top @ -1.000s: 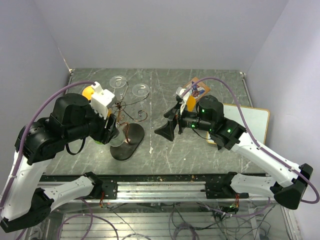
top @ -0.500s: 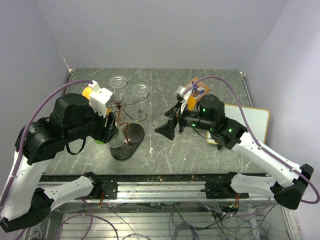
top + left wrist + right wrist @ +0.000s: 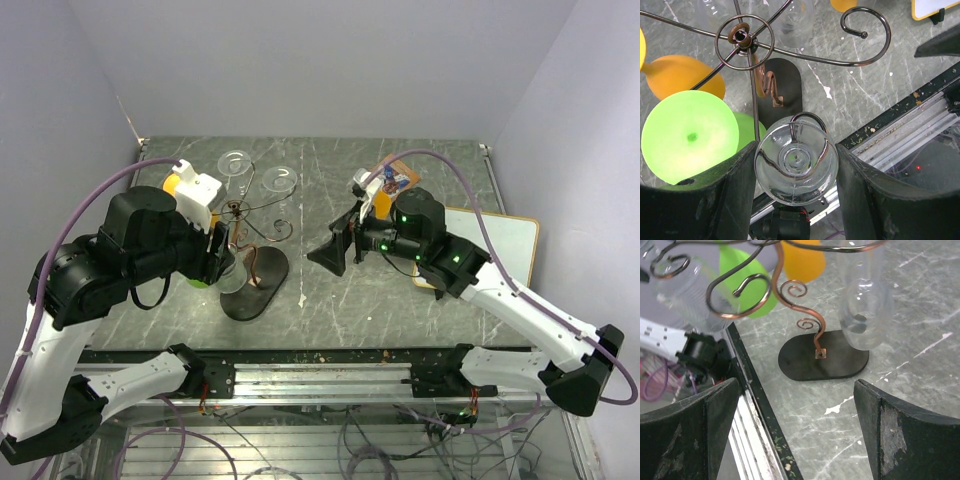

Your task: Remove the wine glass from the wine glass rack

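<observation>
The wine glass rack point(image 3: 238, 210) is a copper wire stand on a dark oval base point(image 3: 255, 284); its hub also shows in the left wrist view point(image 3: 744, 41). My left gripper point(image 3: 228, 268) is shut on a clear wine glass point(image 3: 796, 166), one finger on each side of the bowl. The glass hangs upside down, and a scroll arm's wire loop shows through its foot. My right gripper point(image 3: 335, 255) is open and empty, to the right of the rack and facing its base point(image 3: 822, 362).
Other glasses hang on the rack: a green one point(image 3: 689, 136), an orange one point(image 3: 682, 75) and two clear ones point(image 3: 237, 163) point(image 3: 280, 181). A yellow-rimmed white board point(image 3: 495, 240) and an orange board point(image 3: 395, 178) lie at the right. The table's front rail is well below the left gripper.
My left gripper, with the clear glass, has hardly moved. My right gripper has hardly moved either.
</observation>
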Robot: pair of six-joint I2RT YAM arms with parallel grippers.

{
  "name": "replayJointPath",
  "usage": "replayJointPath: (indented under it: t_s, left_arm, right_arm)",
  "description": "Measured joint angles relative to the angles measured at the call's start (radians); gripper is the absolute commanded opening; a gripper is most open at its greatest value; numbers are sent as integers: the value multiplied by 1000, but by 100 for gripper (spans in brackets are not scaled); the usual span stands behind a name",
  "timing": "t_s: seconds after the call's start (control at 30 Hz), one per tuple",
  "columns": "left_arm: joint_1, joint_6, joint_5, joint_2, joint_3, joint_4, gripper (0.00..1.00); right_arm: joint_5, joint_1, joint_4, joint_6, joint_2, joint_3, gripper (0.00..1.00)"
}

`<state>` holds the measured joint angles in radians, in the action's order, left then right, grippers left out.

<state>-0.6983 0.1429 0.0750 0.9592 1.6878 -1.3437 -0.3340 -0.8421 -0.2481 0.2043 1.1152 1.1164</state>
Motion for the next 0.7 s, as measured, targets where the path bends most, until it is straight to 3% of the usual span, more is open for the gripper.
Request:
replayJointPath:
  t_s: [0.17, 0.33, 0.7]
  left_arm:
    - [0, 0, -2, -1, -2, 2, 7]
    - [0, 0, -7, -3, -4, 2, 7]
    - [0, 0, -8, -4, -4, 2, 7]
  right_arm:
    - [86, 0, 24, 173, 27, 21, 94]
    - [53, 0, 122, 386, 33, 21, 90]
    - [-42, 0, 271, 657, 166, 41, 65]
